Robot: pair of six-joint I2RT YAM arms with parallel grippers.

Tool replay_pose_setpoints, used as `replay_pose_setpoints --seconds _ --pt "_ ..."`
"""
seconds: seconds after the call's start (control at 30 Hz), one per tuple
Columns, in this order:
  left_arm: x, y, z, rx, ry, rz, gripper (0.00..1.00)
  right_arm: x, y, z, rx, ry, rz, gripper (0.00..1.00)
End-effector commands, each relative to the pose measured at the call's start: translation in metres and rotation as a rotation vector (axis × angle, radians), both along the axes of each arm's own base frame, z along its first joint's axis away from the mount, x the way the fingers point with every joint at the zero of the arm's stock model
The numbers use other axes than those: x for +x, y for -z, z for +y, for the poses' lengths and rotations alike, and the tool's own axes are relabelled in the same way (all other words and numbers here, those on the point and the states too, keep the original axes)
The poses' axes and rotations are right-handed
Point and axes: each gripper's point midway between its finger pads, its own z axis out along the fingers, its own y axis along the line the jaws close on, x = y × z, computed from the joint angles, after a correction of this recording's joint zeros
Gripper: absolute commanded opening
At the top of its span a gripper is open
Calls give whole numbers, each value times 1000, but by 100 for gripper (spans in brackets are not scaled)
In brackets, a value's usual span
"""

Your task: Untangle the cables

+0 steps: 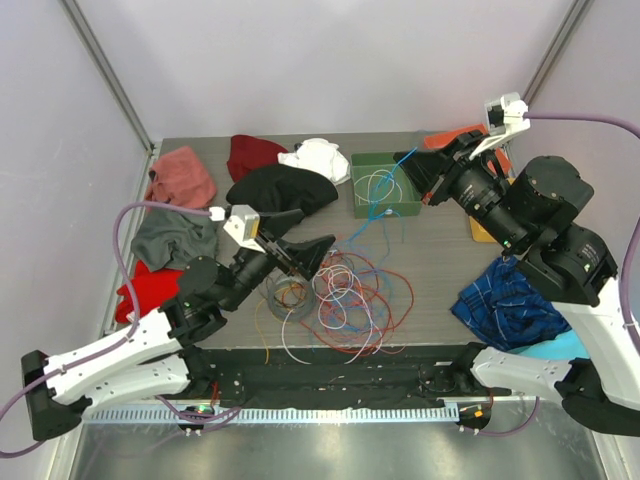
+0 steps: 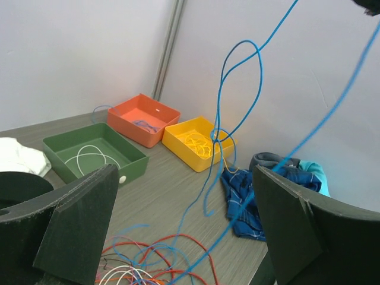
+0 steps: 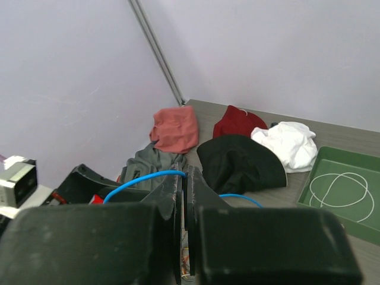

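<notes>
mid-extraction of a single strand: right gripper (image 3: 184, 184) clamped flat on the blue cable (image 3: 142, 177), raised over the green tray (image 1: 357, 185), with the strand trailing down in loops into the tangled cables (image 1: 345, 295) on the counter (image 1: 440, 250). left gripper (image 2: 185, 178) spread wide, grasping nothing, poised near the left edge of that heap. next, most likely: pin the heap with the left, draw the blue strand up until free, then carry it towards the orange tray (image 2: 142, 116), minding snags on the red and white loops.
</notes>
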Motion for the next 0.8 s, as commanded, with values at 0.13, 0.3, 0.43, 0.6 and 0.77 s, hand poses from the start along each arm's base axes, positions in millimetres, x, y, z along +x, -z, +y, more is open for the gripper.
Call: replay_pose_setpoints --seconds 0.13,0.3,0.43,0.6,0.77 --pt "3 0 -26 -74 59 -53 100 -23 -25 8 71 -117 -19 1" --pt "3 19 -44 -63 110 -45 100 -29 -34 8 86 -140 -24 1" --pt "4 32 -54 -67 133 -42 100 -35 -40 9 104 -165 -29 1" --pt "-1 35 -67 -115 198 -69 100 -45 -47 13 122 -221 -36 1" --pt "-3 36 -80 -152 244 -81 100 -50 -52 14 135 -240 -32 1"
